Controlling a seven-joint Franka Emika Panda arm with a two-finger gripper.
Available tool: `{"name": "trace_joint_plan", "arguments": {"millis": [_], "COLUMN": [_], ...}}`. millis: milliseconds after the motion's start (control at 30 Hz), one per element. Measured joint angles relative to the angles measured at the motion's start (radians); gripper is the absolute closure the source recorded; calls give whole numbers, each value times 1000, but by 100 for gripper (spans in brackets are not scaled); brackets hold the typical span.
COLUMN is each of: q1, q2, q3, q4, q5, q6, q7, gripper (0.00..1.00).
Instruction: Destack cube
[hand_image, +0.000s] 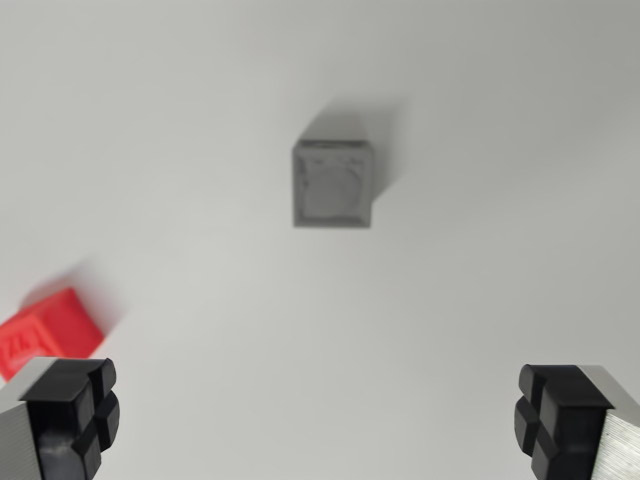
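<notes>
- Evidently destacked: grey cube (333, 185) and red cube (45, 335) lay well apart on the worktop (480, 250).
- Pincer (320, 420) stood wide, empty; retreat likely remained.

Setting reads as a lab or robot test bench: a plain white tabletop (480, 150) fills the wrist view, bare and evenly lit. Only simple test props present: grey cube (333, 185) near 12 o'clock, red cube (45, 332) at 9 o'clock.

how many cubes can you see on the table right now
2. A grey cube sits near the middle of the wrist view, and a red cube at its left edge, partly cut off. More may lie outside the picture.
</notes>
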Motion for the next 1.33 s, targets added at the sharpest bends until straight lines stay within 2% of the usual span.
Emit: {"name": "trace_joint_plan", "arguments": {"millis": [433,1333], "q1": [0,0], "q2": [-18,-18], "q3": [0,0], "q4": [27,28], "q5": [-3,-3], "q6": [-45,-47], "q7": [2,2], "gripper": [0,0]}}
